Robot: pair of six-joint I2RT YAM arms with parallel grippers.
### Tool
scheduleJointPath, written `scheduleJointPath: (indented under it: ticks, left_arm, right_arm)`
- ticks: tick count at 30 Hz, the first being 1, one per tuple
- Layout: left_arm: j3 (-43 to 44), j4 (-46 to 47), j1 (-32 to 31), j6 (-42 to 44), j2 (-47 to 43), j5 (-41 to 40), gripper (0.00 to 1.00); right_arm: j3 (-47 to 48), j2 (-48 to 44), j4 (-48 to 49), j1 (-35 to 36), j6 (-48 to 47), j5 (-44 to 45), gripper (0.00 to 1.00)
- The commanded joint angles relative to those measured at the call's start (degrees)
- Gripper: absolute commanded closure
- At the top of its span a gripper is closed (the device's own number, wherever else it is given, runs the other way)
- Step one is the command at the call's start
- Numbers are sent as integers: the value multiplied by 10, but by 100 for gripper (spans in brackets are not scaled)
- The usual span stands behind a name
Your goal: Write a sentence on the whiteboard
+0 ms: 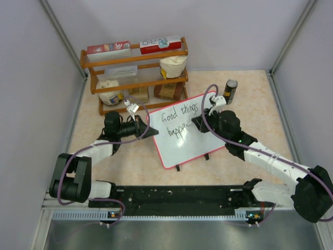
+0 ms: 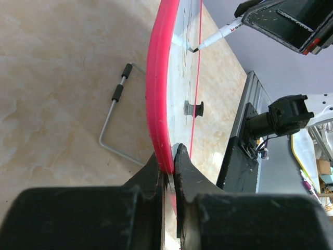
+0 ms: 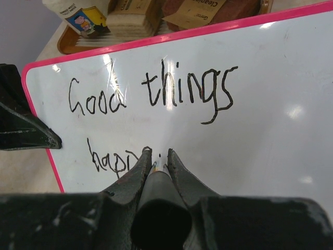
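board: whiteboard (image 1: pixel 192 148) at centre of table (image 1: pixel 114 161), between both arms | left gripper (image 2: pixel 169 156) clamped on its pink edge | right gripper (image 3: pixel 157 156) closed around marker (image 2: pixel 218 37), tip on board | sentence (image 3: pixel 151 96): "Good things", then "happ", end hidden by that gripper | behind: shelf (image 1: pixel 134 65), can (image 1: pixel 230 89) near board's right corner
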Motion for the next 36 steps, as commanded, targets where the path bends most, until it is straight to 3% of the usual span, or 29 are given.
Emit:
scheduleJointPath:
  ticks: [1,13,36]
  left_arm:
    - [-32,-53,-19,135,11,-12,100]
    - [-32,-53,-19,135,11,-13,100]
    - [-32,-53,-20,135,10,-12,100]
  right_arm:
    - [-17,-9,-2,-3,-11,0,100]
    - [-35,-27,-6,-3,-10,-5,100]
    - [28,10,22,-3,2,26,100]
